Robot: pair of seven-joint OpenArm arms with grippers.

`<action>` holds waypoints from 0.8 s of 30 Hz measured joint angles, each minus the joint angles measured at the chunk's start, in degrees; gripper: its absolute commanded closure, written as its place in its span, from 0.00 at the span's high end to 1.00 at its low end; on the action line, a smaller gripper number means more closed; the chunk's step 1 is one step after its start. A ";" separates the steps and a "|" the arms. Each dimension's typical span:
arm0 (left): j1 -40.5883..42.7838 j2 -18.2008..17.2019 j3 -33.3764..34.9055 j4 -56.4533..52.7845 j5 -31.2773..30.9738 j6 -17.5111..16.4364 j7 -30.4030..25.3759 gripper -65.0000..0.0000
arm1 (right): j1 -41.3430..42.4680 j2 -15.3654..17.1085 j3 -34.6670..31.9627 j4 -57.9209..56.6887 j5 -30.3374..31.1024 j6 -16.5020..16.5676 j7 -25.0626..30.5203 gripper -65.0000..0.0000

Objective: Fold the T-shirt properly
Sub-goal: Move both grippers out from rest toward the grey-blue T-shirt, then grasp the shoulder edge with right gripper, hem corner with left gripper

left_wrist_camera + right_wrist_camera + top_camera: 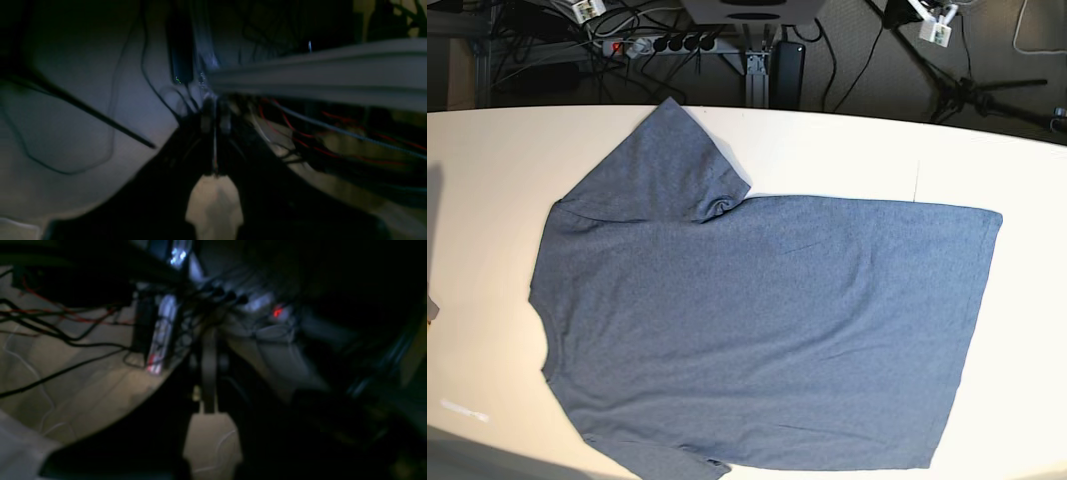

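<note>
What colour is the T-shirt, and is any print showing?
The T-shirt is heathered blue-grey, plain side up, with no print visible. The base view shows it best.

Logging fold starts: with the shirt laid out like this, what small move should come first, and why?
Probably bring one arm down to the far sleeve. The T-shirt lies flat, plain side up, collar at the base view's left, and no arm shows over the table. Both wrist views look off its edge at cables, so neither gripper touches cloth.

The T-shirt (pixel 757 330) is seen as matt, heathered blue-grey cloth (softly creased); the table (pixel 487 180) is seen as smooth, matt and cream-coloured.
</note>
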 measured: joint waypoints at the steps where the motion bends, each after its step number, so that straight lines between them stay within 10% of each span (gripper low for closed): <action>1: 1.97 -0.70 -1.25 3.23 0.00 -0.11 0.13 0.02 | -1.57 1.42 0.02 3.28 0.07 -0.02 -0.02 0.00; 11: 21.31 -7.61 -9.33 42.42 7.56 -0.22 0.79 0.08 | -9.38 13.81 0.28 30.84 -7.85 0.07 -1.22 0.09; 17: 26.01 -12.68 -9.68 63.63 10.93 12.57 15.93 0.42 | -5.55 20.28 0.37 37.86 -14.10 0.09 -2.67 0.38; 24: 25.90 -17.94 -9.86 71.60 18.18 22.51 18.88 0.43 | 2.73 25.55 0.17 39.67 -21.44 0.20 -2.91 0.43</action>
